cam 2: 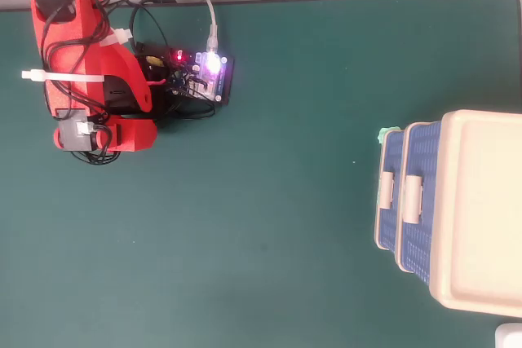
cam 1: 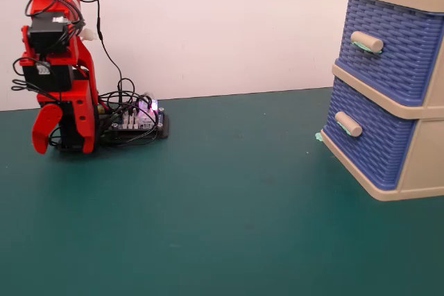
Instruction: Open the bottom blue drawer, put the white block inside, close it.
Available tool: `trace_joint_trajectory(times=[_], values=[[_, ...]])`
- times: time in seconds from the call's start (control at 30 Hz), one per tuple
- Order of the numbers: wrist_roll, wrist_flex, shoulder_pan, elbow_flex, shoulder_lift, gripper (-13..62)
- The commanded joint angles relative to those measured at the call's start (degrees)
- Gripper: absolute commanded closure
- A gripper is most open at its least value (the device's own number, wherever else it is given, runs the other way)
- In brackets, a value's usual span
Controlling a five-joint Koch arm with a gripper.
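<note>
Overhead view had the red arm folded up tight over its base at about ten o'clock on the green mat (cam 2: pixel 269 226), with the lit controller board (cam 2: pixel 208 75) just beside it, toward two o'clock of the base. The cabinet (cam 2: pixel 481 209) stood well apart at three o'clock. The bottom blue drawer (cam 1: pixel 371 140) was pushed fully in, its beige handle (cam 1: pixel 348 123) untouched, and the drawer above it was closed too.

I could find no white block anywhere, not on the mat, not in the claw. To my eye that left two readings: either the job was finished, block shut away inside and the arm parked, or it had not begun; the pictures alone could not settle it. If anything remained, the next move would call for a long reach across to three o'clock and a hook on that lower handle.

From the side, the gripper (cam 1: pixel 59 133) hung pointing down at the mat beside the base, a rounded jaw at the left and a flat one at the right, partly open and empty as far as I could see. From above, the jaws were stacked under the wrist, but only that view's slant made the lower drawer's front seem slightly proud of the upper.
</note>
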Motion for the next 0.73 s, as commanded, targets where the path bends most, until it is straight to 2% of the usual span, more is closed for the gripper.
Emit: trace_joint_trajectory(times=[0.0, 0.7], values=[[-0.1, 9.6, -0.3, 0.9, 2.9, 15.0], [-0.1, 8.5, -0.2, 0.9, 2.8, 14.9]])
